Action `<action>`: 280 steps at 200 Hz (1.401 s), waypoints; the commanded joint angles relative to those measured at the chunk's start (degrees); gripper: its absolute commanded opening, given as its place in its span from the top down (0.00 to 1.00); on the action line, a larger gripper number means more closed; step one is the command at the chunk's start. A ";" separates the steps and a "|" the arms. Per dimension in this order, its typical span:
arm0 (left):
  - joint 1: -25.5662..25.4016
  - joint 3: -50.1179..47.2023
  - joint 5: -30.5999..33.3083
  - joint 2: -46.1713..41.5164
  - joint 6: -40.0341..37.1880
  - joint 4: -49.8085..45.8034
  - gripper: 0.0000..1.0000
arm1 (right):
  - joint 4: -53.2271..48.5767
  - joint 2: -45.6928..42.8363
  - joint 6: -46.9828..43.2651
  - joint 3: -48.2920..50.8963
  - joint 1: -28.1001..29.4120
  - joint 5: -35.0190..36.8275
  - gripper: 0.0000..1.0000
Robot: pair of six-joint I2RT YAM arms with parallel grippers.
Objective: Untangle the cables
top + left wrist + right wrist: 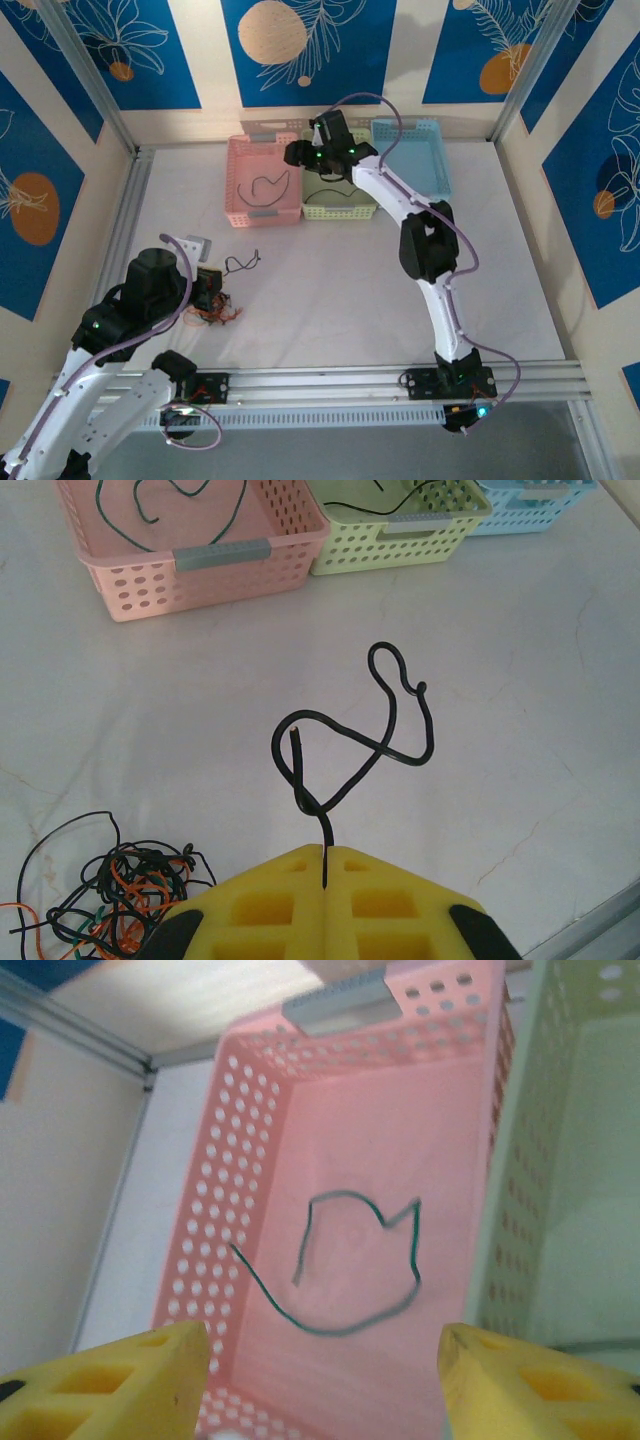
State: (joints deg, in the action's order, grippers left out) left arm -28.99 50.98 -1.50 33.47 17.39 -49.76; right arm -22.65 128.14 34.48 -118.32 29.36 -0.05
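At left tool (326,858), looped black cable (309,802), maybe knotted

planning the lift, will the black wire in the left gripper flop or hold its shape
Probably fairly stiff: the black wire shows kinked loops while the left gripper pinches just one end. Likely very light, being so thin. Those hooks could snag on things.

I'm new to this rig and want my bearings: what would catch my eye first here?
The left gripper is shut on the end of a looping black cable, a tangled clump of black and orange wires beside it. Farther back, the open right gripper hangs over a pink basket holding one dark cable.
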 commanded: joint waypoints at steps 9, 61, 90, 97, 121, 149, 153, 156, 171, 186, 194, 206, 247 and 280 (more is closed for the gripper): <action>0.44 -0.53 -1.30 -0.29 -1.26 1.24 1.00 | 3.65 -18.42 -6.30 16.33 1.56 -4.53 0.38; 0.43 -0.64 -9.11 -0.25 -2.42 3.13 1.00 | 21.89 -44.65 -8.73 52.09 7.89 -16.30 0.30; 0.42 -0.18 -14.85 -0.08 -2.82 4.50 1.00 | 18.62 -49.81 -9.39 56.16 14.07 -19.26 0.25; 0.43 -0.26 -16.01 -0.07 -2.84 4.81 1.00 | 18.01 -50.40 -9.49 56.69 15.97 -18.25 0.24; 0.43 -0.27 -17.53 -0.29 -2.75 5.39 1.00 | 13.84 -50.30 -10.18 55.33 21.45 -15.60 0.21; 0.43 -0.69 -18.57 -1.37 -2.84 5.82 1.00 | 15.19 -49.56 -9.07 55.70 23.91 -15.88 0.20; 0.48 -0.77 -18.84 -1.46 -2.81 5.94 1.00 | 14.84 -49.29 -9.33 55.58 24.15 -15.65 0.20; 0.45 -0.79 -19.15 -1.56 -2.95 5.99 1.00 | 14.65 -49.12 -9.58 55.35 24.41 -15.37 0.20; 0.38 -1.14 -20.63 -1.91 -2.97 6.42 1.00 | 13.35 -48.14 -10.43 54.49 24.88 -14.07 0.20; 0.42 -1.41 -21.59 -2.01 -2.93 6.76 1.00 | 12.38 -47.40 -11.23 53.80 25.21 -13.06 0.21; 0.39 -1.47 -21.70 -2.00 -2.99 6.84 1.00 | 12.24 -47.16 -11.30 53.35 25.20 -13.43 0.24; 0.38 -1.56 -21.61 -1.99 -3.06 6.78 1.00 | 12.17 -46.84 -11.40 52.94 25.21 -14.21 0.31; 0.45 -1.80 -21.25 -2.27 -2.95 6.69 1.00 | 12.46 -46.89 -10.92 52.84 25.19 -15.51 0.63; 0.43 -1.70 -20.52 -2.25 -2.96 6.39 1.00 | 10.35 -46.97 -11.59 52.83 25.26 -13.64 0.94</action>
State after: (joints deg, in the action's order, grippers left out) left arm -28.93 49.28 -21.15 31.97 15.86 -43.70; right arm -9.52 81.12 24.03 -64.07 55.05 -15.99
